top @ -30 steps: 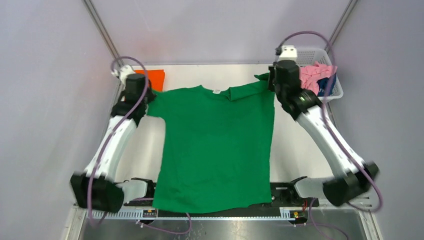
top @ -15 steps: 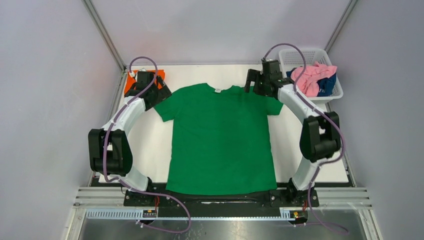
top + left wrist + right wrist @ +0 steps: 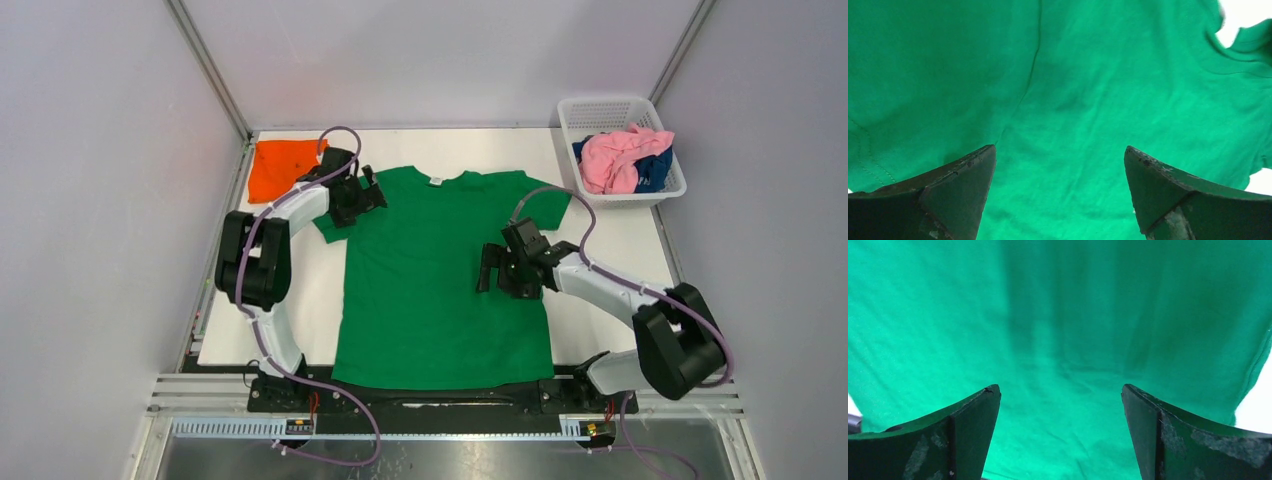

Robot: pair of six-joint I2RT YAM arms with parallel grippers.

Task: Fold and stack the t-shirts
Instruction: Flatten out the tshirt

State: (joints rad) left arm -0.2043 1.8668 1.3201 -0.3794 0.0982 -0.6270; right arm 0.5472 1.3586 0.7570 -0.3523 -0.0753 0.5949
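One green t-shirt spread flat on table.
Left gripper over its left-hand sleeve, right gripper over its right-hand flank; both spread wide, gripping nothing.

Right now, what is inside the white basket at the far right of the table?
The basket holds a crumpled pink t-shirt lying over a navy t-shirt, which shows only at its edges. Anything beneath them is covered.

Green t-shirt lies flat — orange t-shirt far-left, pink t-shirt against navy t-shirt far-right.
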